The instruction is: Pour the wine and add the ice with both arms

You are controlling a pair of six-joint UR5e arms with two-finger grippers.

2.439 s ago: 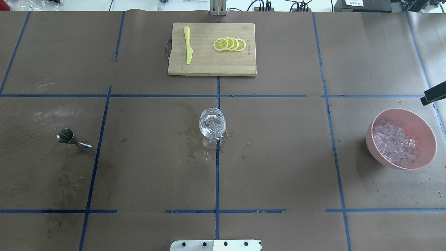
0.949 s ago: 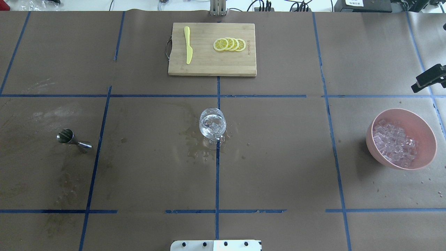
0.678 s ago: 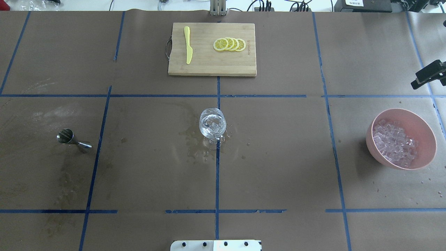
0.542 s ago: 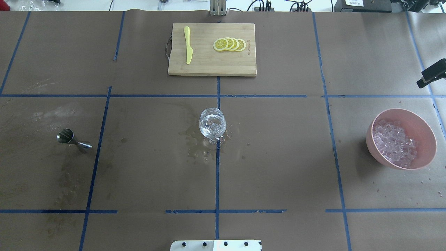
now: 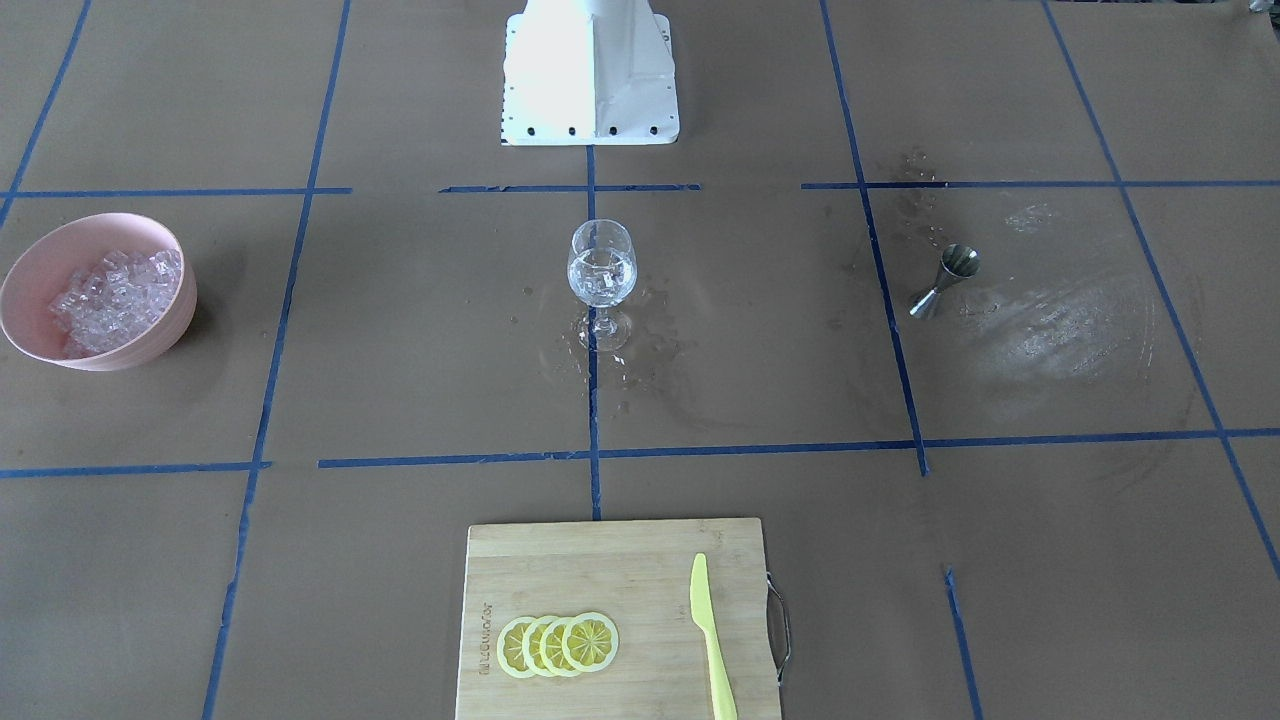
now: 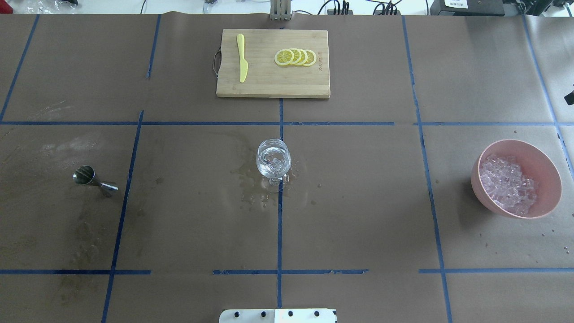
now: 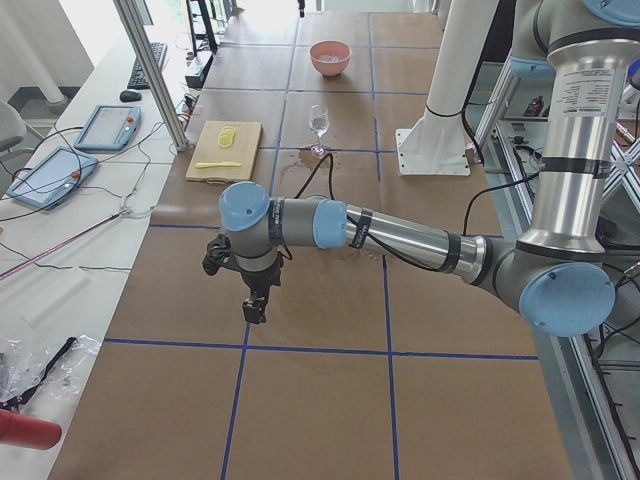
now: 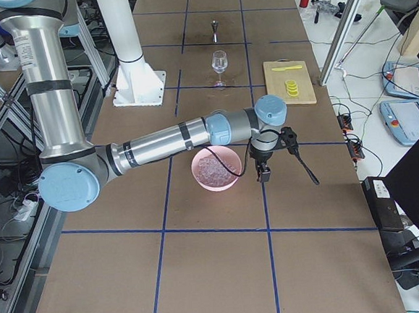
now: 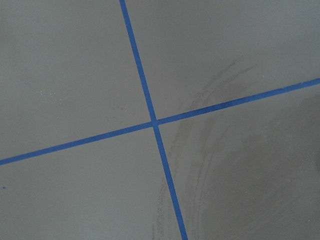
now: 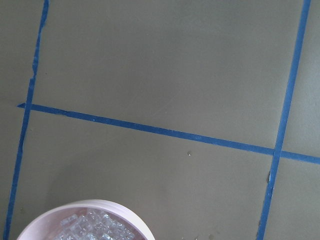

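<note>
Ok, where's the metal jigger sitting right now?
In the overhead view the jigger is on the robot's left side, far to the left of the wine glass and just left of a blue tape line.

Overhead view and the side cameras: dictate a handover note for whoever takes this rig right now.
Left gripper: over bare table at the robot's far left, nothing seen in it. Open or shut, cannot tell.
Right gripper: beside the pink bowl heaped with ice. Grip, cannot tell.
Things: wine glass upright at centre, wine and some ice in it, puddle around its foot. Jigger upright on the left.
Done, apparently: pour and ice.
Left: probably only parking the arms.
</note>
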